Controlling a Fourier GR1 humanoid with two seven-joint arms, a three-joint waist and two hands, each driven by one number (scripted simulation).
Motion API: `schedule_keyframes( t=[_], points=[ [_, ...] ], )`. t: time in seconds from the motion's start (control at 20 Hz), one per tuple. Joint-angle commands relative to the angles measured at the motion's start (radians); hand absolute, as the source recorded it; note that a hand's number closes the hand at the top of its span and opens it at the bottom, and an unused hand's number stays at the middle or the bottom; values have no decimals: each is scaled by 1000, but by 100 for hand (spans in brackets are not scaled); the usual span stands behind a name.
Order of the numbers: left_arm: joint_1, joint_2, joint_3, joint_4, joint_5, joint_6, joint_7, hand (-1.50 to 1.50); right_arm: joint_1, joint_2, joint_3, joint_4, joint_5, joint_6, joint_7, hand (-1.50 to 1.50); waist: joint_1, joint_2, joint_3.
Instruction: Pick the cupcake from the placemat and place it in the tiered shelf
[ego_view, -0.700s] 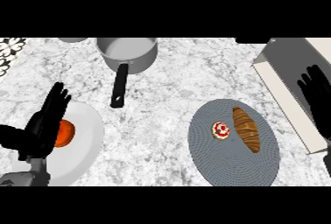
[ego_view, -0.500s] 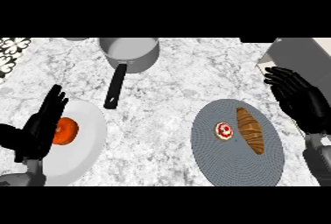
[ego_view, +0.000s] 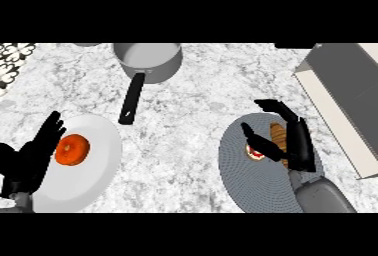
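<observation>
Head view, marble counter (ego_view: 192, 125).
- Right hand (ego_view: 291, 145): fingers spread and relaxed above the grey placemat (ego_view: 255, 192), holding nothing.
- Cupcake (ego_view: 253, 153): on the placemat, partly hidden by the thumb, beside a croissant (ego_view: 277, 131).
- Tiered shelf (ego_view: 343, 95): far right.
- Left hand (ego_view: 26, 162): open, resting by a white plate (ego_view: 96, 175).
- Saucepan (ego_view: 151, 57): top.

pot (ego_view: 151, 59) behind | plate (ego_view: 100, 162) left (fruit (ego_view: 72, 150) on it) | placemat (ego_view: 251, 189) right, cupcake (ego_view: 253, 154) on it | shelf (ego_view: 343, 90) far right
</observation>
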Motion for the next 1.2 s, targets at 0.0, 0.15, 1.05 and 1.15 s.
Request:
schedule_keyframes(
  t=[0.0, 0.15, 1.05, 1.15],
  points=[
    [0, 22, 24, 17, 10, -18, 24, 0, 52, 126, 205, -70, 218, -136, 144, -150, -11, 0, 3],
    [59, 23, 42, 16, 12, -37, -41, 0, 56, 98, 252, -80, 439, -186, 330, -150, -12, -4, 1],
    [-1, 10, 31, 43, 3, -45, -8, 0, -177, -37, 303, -225, 615, 876, 1110, -150, -2, 4, 3],
    [-9, -13, 29, 49, -5, -25, -12, 0, -161, -49, 323, -315, 629, 963, 1186, -150, -14, 1, 3]
  ],
)
